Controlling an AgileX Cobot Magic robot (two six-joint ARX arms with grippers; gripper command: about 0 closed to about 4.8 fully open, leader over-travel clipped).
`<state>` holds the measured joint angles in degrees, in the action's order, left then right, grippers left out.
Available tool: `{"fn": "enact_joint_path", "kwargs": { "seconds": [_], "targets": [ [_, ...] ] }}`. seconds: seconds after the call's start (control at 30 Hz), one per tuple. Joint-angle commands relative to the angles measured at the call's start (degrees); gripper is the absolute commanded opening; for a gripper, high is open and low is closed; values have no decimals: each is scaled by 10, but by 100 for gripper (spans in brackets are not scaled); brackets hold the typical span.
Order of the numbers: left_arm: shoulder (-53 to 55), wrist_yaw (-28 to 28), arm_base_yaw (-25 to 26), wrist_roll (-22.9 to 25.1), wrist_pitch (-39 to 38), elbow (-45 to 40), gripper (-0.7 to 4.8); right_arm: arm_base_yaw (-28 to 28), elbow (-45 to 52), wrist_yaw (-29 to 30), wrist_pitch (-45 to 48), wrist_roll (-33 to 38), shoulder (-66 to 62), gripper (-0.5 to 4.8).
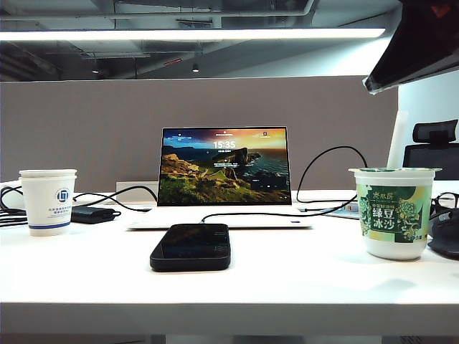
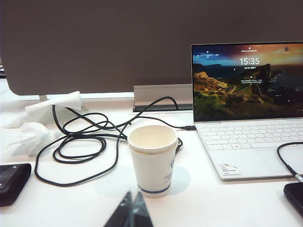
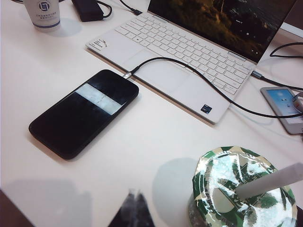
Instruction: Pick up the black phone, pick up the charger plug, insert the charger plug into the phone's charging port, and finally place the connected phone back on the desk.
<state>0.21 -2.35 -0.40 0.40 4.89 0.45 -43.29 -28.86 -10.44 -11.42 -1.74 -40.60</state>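
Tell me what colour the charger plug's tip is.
Silver metal, on the charger plug beside the black phone; the right wrist view shows it best.

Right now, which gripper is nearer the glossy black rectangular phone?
Right. The right gripper, shut, hangs over the desk well to the right of the glossy black rectangular phone. The left gripper, shut, sits in front of the white paper cup, phone barely in view.

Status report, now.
Both pincers, left and right, shut, empty. Glossy black phone flat on white desk; silver-tipped charger plug at its edge. Nothing blocking.
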Motion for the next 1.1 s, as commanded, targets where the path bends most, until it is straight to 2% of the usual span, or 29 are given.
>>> {"fn": "enact_joint_path", "kwargs": {
  "seconds": [0.03,0.4,0.57,0.8,1.1],
  "targets": [
    [0,-2,-1,2,3,0,-5,0,-1,0,10,2,1,0],
    [0,-2,-1,2,3,0,-5,8,9,-9,18,2,10,0],
    [0,-2,-1,2,3,0,-5,82,58,-12,62,2,40,0],
    [0,-2,-1,2,3,0,-5,163,118,-8,68,-2,114,0],
    [0,-2,-1,2,3,0,-5,275,194,78,99,-4,274,0]
  ]
}}
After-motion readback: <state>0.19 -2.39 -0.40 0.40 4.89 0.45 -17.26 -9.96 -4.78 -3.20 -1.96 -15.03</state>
